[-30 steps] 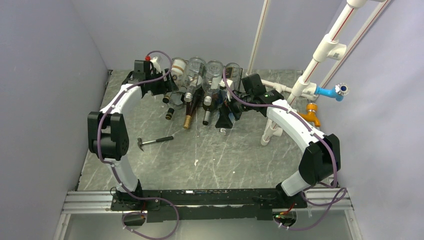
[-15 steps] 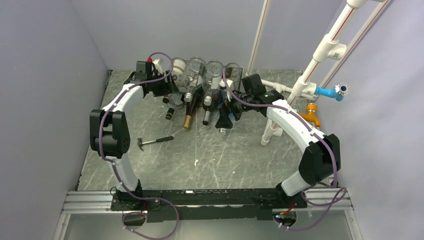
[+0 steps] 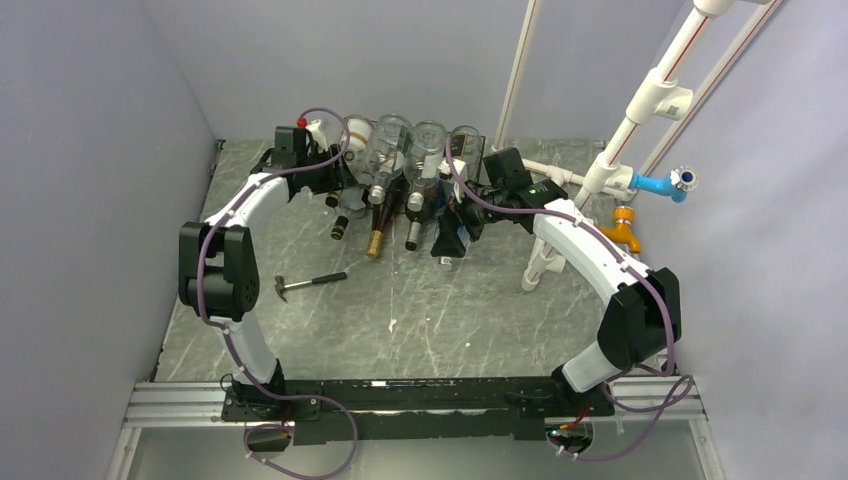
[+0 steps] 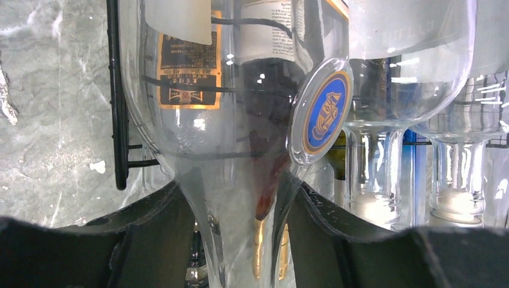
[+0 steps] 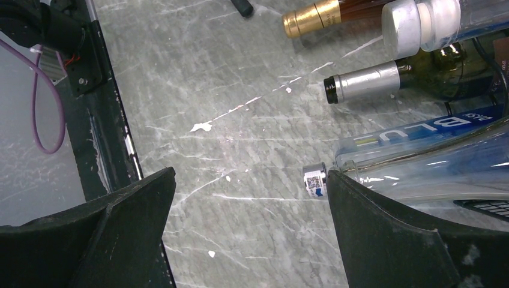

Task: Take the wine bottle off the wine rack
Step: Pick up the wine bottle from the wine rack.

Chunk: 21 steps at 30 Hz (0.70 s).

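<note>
We see the black wire wine rack (image 4: pixel 113 90) at the 12 o'clock edge of the tabletop (image 3: pixel 450 320), loaded with bottles lying side by side, necks pointing toward 6 o'clock. The clear wine bottle (image 4: pixel 228 120) lies at the rack's 9 o'clock end, just beside the end wire, with a blue-and-gold round badge (image 4: pixel 321 114) on its shoulder. Our left pincer (image 4: pixel 239 198) is clenched on this bottle where the shoulder narrows into the neck. In the left wrist view both fingers (image 4: pixel 150 234) lie against the glass, one on each side. Our right pincer (image 5: pixel 249 180) hangs released at about 5 o'clock of the rack, fingers wide apart over the tabletop, holding nothing. In its wrist view a blue-labelled clear bottle (image 5: pixel 420 150) lies at 3 o'clock, its small cap just beside one finger. A silver-capped green bottle (image 5: pixel 384 75) and a gold-foiled neck (image 5: pixel 312 18) lie toward 1 o'clock. A small hammer (image 3: pixel 312 282) lies on the tabletop at 7 o'clock of the rack, well apart from both pincers.
</note>
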### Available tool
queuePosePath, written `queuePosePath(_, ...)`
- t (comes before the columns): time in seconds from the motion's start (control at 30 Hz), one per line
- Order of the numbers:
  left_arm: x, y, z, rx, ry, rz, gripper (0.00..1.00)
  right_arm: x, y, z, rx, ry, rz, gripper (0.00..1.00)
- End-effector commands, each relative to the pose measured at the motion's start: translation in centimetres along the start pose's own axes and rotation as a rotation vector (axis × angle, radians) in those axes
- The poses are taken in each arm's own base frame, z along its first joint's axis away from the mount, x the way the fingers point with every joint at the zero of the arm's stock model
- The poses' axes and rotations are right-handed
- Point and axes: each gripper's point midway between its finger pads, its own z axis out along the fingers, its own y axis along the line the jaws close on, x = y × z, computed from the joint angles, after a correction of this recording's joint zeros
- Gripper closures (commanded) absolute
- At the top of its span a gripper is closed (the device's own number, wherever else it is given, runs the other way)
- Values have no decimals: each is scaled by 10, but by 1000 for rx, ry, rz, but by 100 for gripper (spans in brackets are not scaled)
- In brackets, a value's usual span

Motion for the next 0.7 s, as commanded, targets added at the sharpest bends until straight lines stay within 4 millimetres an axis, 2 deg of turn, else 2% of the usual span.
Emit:
queuePosePath(0.0, -21, -12, -24, 10, -86, 45, 95, -9, 5, -6, -12, -33, -38, 0)
queuePosePath(0.03, -24, -15, -27, 15, -98, 54, 100, -9, 5, -6, -11, -33, -38, 0)
queuePosePath(0.27, -46, -31, -52, 40, -204, 124, 100, -10, 6, -7, -10, -35, -40, 0)
queuePosePath(0.53, -73, -40, -82, 9, -326, 203, 100, -10, 6, -7, -11, -35, -40, 0)
queuePosePath(0.67, -77, -42, -88, 3, -347, 217, 100, -10, 5, -6, -10, -34, -39, 0)
